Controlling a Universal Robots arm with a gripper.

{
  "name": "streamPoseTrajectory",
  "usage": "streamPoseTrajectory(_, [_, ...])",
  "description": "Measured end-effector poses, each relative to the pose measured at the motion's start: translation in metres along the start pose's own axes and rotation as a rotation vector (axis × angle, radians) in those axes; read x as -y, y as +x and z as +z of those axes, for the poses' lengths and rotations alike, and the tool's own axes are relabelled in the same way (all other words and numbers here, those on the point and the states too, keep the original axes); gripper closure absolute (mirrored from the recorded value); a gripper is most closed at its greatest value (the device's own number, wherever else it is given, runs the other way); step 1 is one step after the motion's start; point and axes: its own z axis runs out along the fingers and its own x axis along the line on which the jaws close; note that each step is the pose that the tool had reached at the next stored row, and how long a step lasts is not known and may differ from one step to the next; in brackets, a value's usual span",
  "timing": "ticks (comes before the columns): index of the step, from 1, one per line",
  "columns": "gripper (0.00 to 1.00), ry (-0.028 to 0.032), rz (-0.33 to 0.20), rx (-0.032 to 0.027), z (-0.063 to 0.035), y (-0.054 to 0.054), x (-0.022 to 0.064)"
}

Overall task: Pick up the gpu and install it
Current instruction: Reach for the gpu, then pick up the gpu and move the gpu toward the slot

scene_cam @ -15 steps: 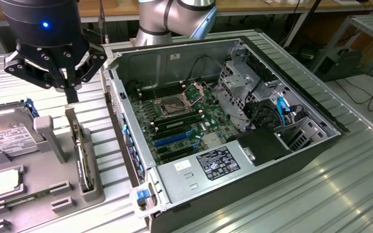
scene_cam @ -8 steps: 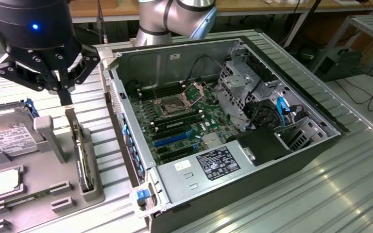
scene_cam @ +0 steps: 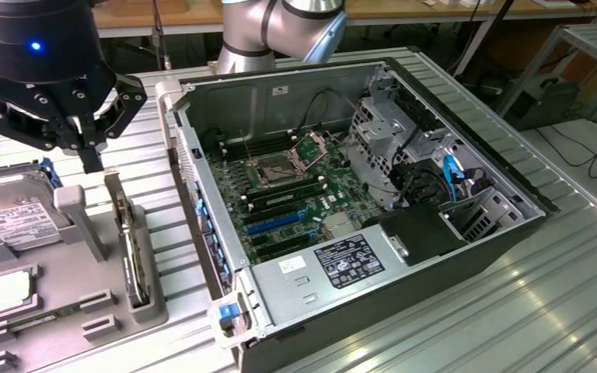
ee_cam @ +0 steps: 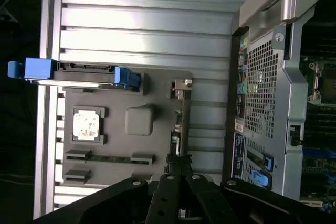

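The gpu (scene_cam: 133, 256) is a thin dark card standing on its edge in a slot of the grey parts tray (scene_cam: 81, 311), at the exterior view's left. My gripper (scene_cam: 91, 159) hangs a little above the card's far end, fingers pressed together and shut on nothing. In the wrist view the gpu (ee_cam: 178, 124) appears edge-on, with its silver bracket end farthest from my gripper (ee_cam: 177, 176). The open computer case (scene_cam: 361, 194) lies beside the tray, its green motherboard (scene_cam: 288, 194) exposed.
On the tray, a silver hard drive (scene_cam: 8, 210) with blue rails (ee_cam: 126, 77) stands beside the gpu, with a processor chip (ee_cam: 86, 124) lying flat and a narrow memory stick (ee_cam: 107, 157) standing on its edge. The case's perforated rear wall (ee_cam: 262, 87) borders the tray. Ribbed metal table (scene_cam: 506, 311) surrounds everything.
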Motion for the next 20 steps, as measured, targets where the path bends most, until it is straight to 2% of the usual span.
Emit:
streamPoseTrajectory(7, [0.89, 0.0, -0.015, -0.0023, 0.0008, 0.0117, 0.0013])
streamPoseTrajectory(20, [0.89, 0.0001, -0.02, -0.0026, 0.0007, 0.0117, 0.0013])
